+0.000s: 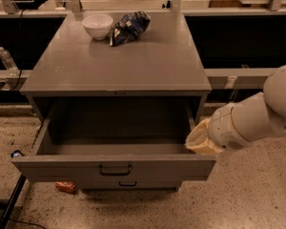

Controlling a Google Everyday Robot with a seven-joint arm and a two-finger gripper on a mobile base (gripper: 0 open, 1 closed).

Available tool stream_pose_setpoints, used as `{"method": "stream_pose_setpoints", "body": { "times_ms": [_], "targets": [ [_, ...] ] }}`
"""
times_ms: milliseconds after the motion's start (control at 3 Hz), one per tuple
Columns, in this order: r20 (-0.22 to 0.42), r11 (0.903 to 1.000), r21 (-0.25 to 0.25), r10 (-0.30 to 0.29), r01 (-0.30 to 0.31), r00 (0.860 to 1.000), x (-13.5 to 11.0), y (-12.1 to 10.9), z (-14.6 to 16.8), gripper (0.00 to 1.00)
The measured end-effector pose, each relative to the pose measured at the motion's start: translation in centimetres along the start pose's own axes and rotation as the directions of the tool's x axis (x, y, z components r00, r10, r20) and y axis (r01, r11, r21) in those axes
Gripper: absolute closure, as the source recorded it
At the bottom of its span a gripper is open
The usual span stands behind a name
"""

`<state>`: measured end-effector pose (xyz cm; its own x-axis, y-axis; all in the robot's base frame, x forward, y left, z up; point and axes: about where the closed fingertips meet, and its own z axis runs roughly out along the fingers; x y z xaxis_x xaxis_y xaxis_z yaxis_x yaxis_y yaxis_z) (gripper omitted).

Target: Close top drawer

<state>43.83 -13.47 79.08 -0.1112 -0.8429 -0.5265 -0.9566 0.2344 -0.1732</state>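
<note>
The top drawer (114, 167) of the grey cabinet is pulled far out toward me and looks empty inside. Its flat front panel has a small dark pull handle (115, 169) at the centre. A second handle (127, 183) of a lower drawer shows just beneath. My white arm (257, 118) comes in from the right. My gripper (196, 140), under a tan cover, sits at the drawer's right side wall near the front corner.
On the cabinet top (119, 61) stand a white bowl (97, 26) and a dark blue snack bag (129, 26). A water bottle (6, 60) stands at the left. A small orange item (66, 187) lies on the speckled floor under the drawer. A black pole (9, 202) runs along the lower left.
</note>
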Motion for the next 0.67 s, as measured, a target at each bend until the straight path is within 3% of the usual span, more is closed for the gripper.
{"method": "stream_pose_setpoints", "body": {
  "times_ms": [333,667],
  "targets": [
    [0.014,0.9992,0.004,0.039,-0.04,0.999,0.8,2.2,2.8,1.0],
    [0.028,0.9998,0.009,0.02,-0.02,0.999,1.1,3.2,4.7,1.0]
  ]
}}
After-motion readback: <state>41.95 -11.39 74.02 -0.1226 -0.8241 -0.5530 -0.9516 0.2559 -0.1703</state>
